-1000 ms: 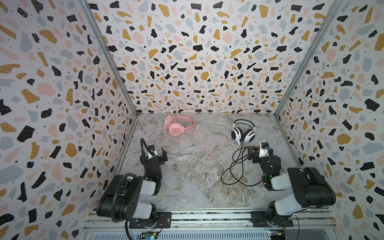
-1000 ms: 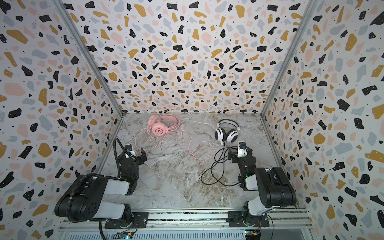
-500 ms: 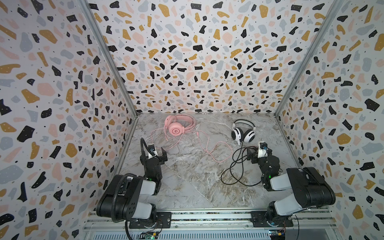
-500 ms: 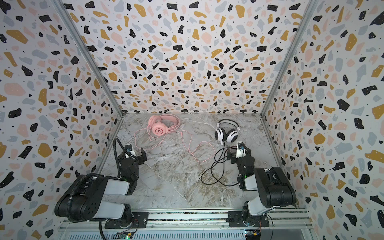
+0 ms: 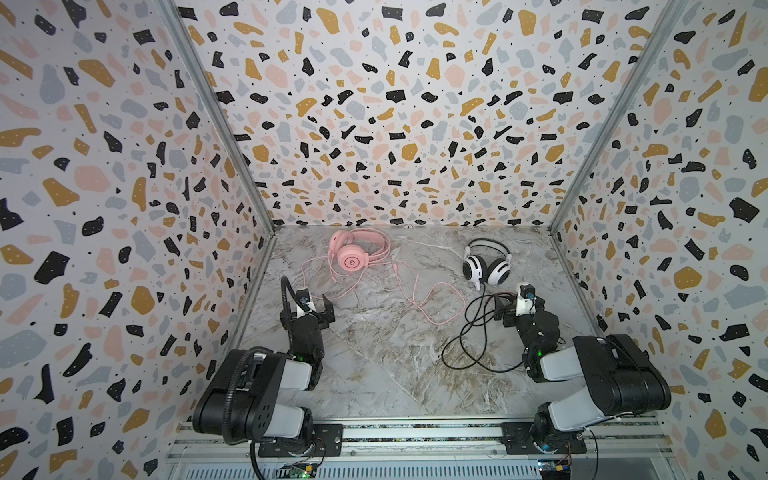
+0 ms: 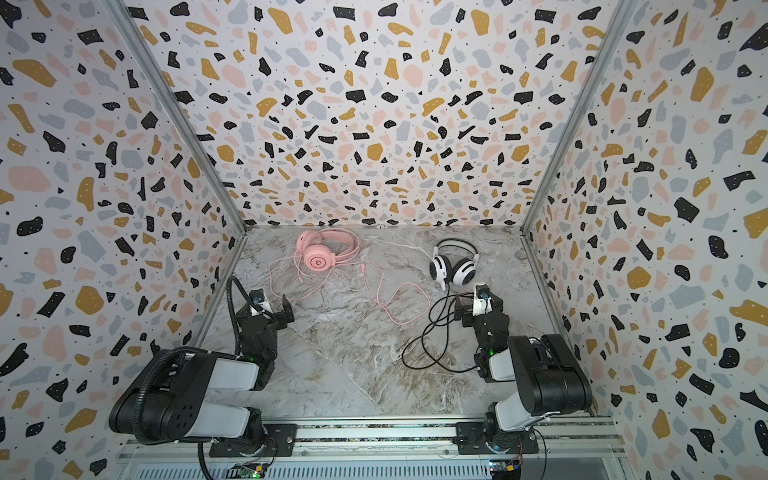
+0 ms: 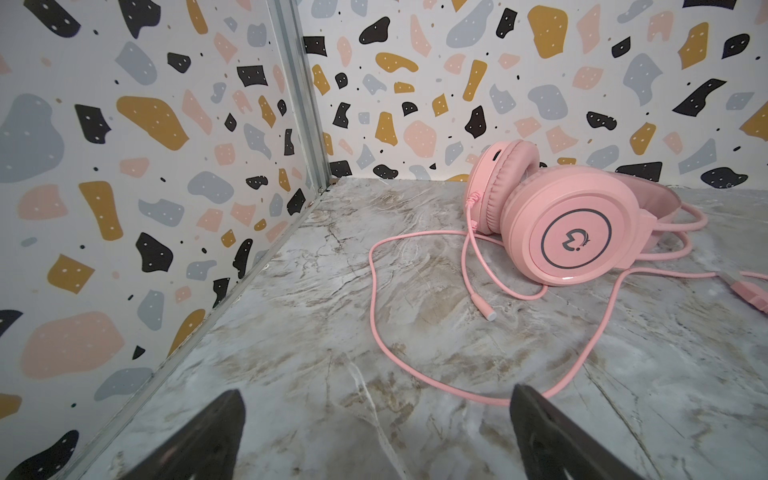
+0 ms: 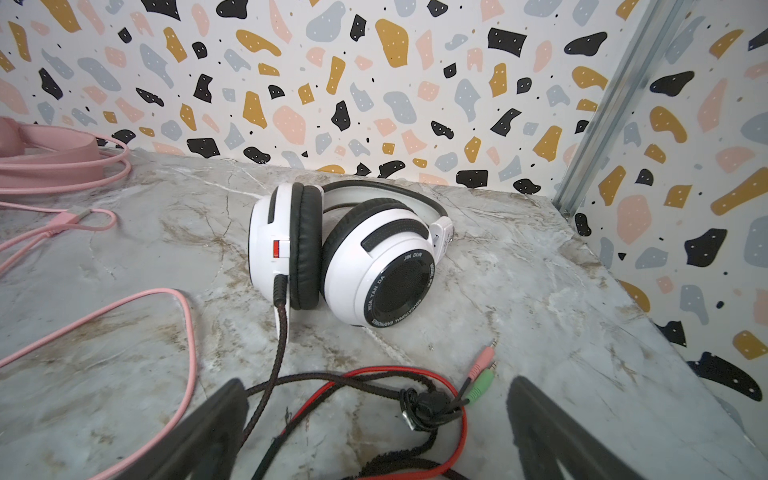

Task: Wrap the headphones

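Note:
The pink headphones (image 5: 352,259) (image 6: 319,261) (image 7: 575,232) lie at the back left of the marble floor. Their thin pink cable (image 5: 432,299) (image 7: 378,291) trails loosely toward the middle. The white-and-black headphones (image 5: 486,268) (image 6: 453,268) (image 8: 353,257) lie at the back right, and their black cable (image 5: 469,332) (image 8: 353,386) sprawls in loops in front of them. My left gripper (image 5: 309,309) (image 7: 376,392) is open over bare floor, just short of a pink cable loop. My right gripper (image 5: 519,305) (image 8: 376,382) is open, its fingers straddling the tangled cable and its pink and green plugs (image 8: 482,370).
Terrazzo-patterned walls (image 5: 124,208) close in the left, back and right sides, with metal corner posts (image 7: 303,95) (image 8: 602,124). A metal rail (image 5: 415,434) carrying both arm bases runs along the front edge.
My right gripper has barely moved above the black cable. The left arm and both headphones have stayed where they were.

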